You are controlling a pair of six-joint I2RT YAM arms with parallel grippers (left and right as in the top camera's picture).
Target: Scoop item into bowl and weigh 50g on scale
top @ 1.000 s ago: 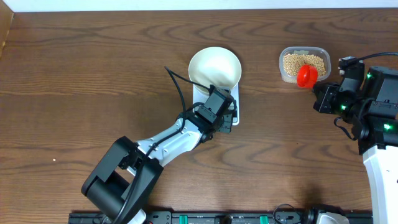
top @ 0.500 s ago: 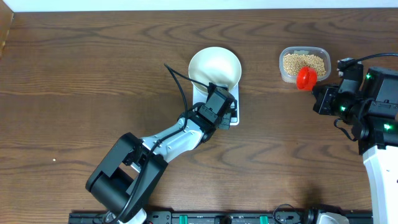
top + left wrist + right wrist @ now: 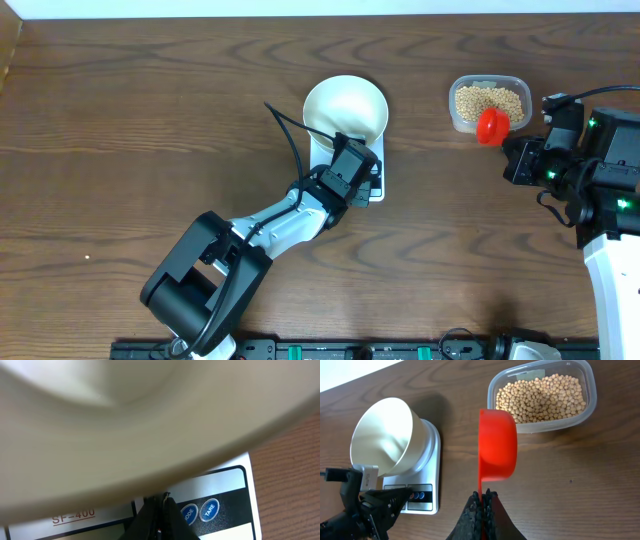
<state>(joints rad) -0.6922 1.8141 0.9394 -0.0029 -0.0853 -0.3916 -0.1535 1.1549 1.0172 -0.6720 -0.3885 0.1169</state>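
Looks like zeroing: centre frame, left end effector (image 3: 161, 503) pinched shut at buttons (image 3: 200, 511) of flat white digital scale (image 3: 431, 460) under empty round white bowl (image 3: 345, 105). Upper right, right end effector (image 3: 481, 505) gripping empty red plastic scoop (image 3: 497, 447) by beige beans (image 3: 540, 395) in clear plastic tub (image 3: 560, 424); dipping needed next.

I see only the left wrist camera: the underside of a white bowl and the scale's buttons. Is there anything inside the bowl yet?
Observer: No. In the right wrist view the bowl on the scale looks empty inside.
Operator: Where is the scoop now?
Observer: The right gripper holds the red scoop by its handle, at the front edge of the clear tub. No beans show in it.
Operator: And the beans?
Observer: All the beans that I can see lie in that tub, on the right arm's side of the scale.
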